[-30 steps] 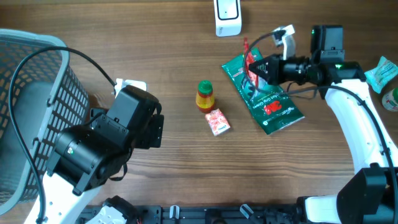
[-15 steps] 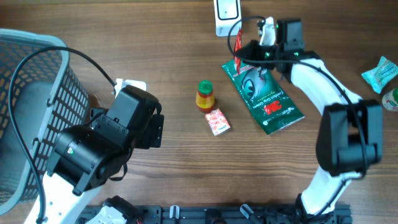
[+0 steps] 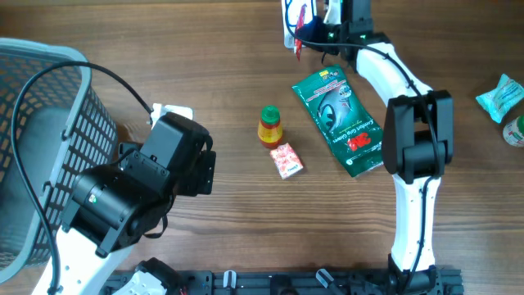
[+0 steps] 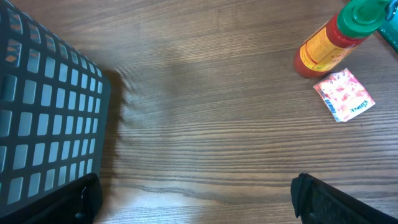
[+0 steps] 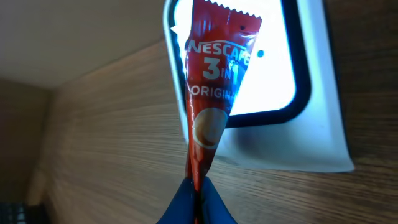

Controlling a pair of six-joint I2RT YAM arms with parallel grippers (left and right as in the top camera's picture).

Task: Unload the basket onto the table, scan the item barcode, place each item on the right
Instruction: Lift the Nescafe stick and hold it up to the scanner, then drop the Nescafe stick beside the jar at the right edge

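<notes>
Starting at the near side of the overhead view, around 8 o'clock: left gripper [image 4: 199, 208], jaws spread wide, empty, parked over bare wood. Just beside it, at 9 o'clock, a grey basket [image 3: 49, 123]. No part in the scan for now.

Moving toward the centre: a small pink packet [image 3: 286, 160] lying flat, and just beyond it an upright bottle [image 3: 269, 124] with a green cap. At 2 o'clock from centre, a green pouch [image 3: 344, 119], flat on the wood. At 3 o'clock, by the right edge, a teal packet [image 3: 501, 94]. None of these held, none at the reader.

Farthest, at 12 o'clock: a white scanner [image 5: 323, 124] at the table's far edge. From the right wrist: right gripper [image 5: 196, 205], blue fingertips pinched tight on the lower end of a red sachet [image 5: 211, 93]. Sachet upright, printed front toward the camera, upper half across the scanner's lit window. Touching the window or just in front of it: cannot tell.

Judged progress: pick-up done, carry to the scanner done, presenting under way. Barcode not visible, perhaps on the side facing the window, unconfirmed. No sign of a completed read. Left to do: hold or turn until read, then put the sachet down.
</notes>
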